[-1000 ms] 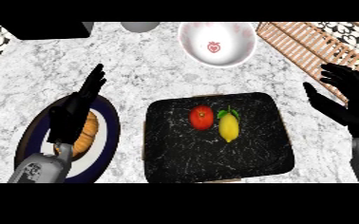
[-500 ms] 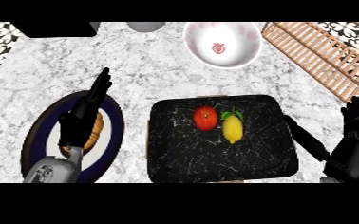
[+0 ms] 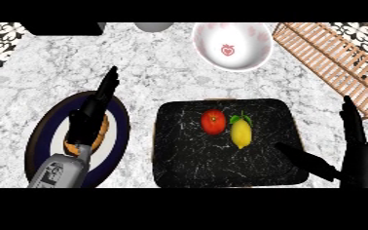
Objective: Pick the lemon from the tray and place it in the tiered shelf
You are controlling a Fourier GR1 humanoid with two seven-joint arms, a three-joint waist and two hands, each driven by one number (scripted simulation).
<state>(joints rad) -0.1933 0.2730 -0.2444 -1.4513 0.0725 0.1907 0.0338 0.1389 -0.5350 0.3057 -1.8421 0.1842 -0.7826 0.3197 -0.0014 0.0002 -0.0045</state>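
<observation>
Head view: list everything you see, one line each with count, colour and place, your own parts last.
counter: one, white-grey marble, under everything
tray: one, black marbled, centre-right
lemon: one, yellow, on the tray, right of the tomato
tomato: one, red, on the tray
bowl: one, white with a red mark inside, top centre
tiered shelf: one, light wood slats, top right
plate: one, dark-blue rim, lower left
food item: one, orange-brown, on the plate, mostly hidden
grey object: one, top edge, cut off
black object: one, top left, cut off
left hand: black, open, over the plate
right hand: black, open, lower right, thumb over the tray's right end
</observation>
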